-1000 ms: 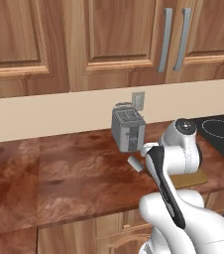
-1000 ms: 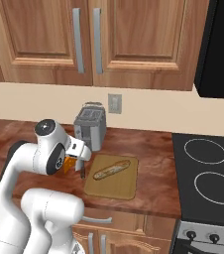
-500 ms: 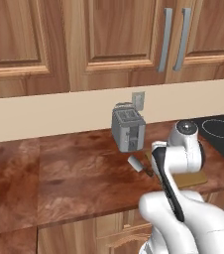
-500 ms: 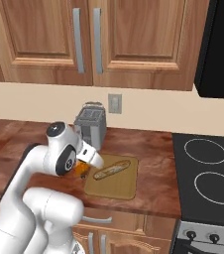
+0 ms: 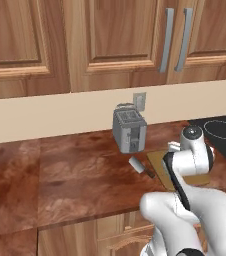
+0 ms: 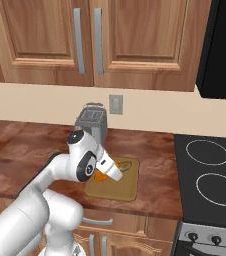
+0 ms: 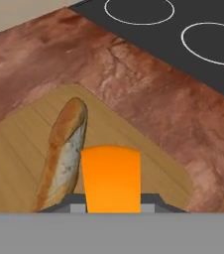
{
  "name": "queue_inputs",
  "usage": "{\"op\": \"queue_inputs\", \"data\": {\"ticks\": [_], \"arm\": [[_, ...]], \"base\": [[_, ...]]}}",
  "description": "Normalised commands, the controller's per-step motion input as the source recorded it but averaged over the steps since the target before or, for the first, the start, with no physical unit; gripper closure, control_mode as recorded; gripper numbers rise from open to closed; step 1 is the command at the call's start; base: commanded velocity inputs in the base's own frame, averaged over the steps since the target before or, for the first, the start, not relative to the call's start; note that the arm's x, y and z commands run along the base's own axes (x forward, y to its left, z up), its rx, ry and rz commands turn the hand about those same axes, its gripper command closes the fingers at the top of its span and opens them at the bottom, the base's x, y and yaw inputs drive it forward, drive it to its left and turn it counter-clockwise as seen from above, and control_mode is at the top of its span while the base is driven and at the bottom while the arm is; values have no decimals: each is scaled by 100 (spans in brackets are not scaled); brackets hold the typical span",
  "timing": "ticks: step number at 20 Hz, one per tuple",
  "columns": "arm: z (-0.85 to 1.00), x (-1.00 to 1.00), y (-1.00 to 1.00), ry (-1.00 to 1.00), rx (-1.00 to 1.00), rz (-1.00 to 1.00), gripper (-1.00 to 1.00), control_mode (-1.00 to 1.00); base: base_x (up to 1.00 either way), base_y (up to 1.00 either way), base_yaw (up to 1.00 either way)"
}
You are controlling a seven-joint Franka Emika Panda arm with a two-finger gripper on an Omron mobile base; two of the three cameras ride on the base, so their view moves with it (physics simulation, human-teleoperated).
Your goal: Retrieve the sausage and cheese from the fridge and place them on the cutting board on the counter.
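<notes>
Even, bright rendered light; the glossy counter [image 5: 75,175] shows soft sheen, shadows faint, textures slightly soft, no blur.

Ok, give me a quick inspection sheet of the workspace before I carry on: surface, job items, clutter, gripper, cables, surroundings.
Surface: counter, reddish-brown, glossy.
Job's things: cutting board lies flat on the counter beside the stovetop; cheese, orange, sits between the fingertips above the board; a long brown speckled link, apparently the sausage, lies on the board.
Clutter: toaster at the wall; knife with a pale blade and a dark handle beside the board.
Gripper: gripper shut on the cheese.
Cables: nothing seen.
Surroundings: wood cabinets above, wall outlet.
</notes>
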Motion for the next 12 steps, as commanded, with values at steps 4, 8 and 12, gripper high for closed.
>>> {"op": "queue_inputs", "data": {"ticks": [4,8,12], "arm": [[-24,29,-34,2,4,-9,100,-100],[-46,15,-22,5,4,-5,100,-100],[-42,29,-11,10,5,-9,100,-100]], "base": [[0,0,0],[0,0,0],[0,0,0]]}}
